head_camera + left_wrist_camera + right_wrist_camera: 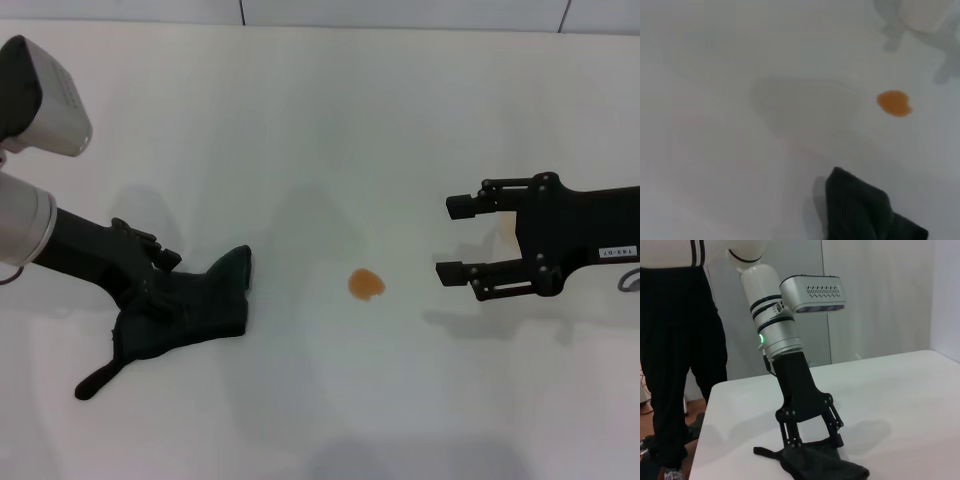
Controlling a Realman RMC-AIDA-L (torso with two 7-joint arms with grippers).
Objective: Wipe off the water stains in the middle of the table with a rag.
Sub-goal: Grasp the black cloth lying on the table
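Observation:
The dark green-black rag (200,310) lies on the white table (320,120) at the left, with its thin tail (95,380) pointing to the front. My left gripper (158,278) is open just above the rag's near part; the right wrist view shows its fingers (790,440) over the cloth (825,466). The small orange-brown water stain (366,284) sits apart, to the right of the rag; it also shows in the left wrist view (894,103), beyond the rag's corner (860,210). My right gripper (452,238) hovers open to the right of the stain.
A translucent whitish cup (922,15) stands by the right gripper; in the head view it shows faintly between that gripper's fingers, near the palm (507,232). A person in dark trousers (675,365) stands beyond the table's left edge. The table's far edge (320,28) runs across the back.

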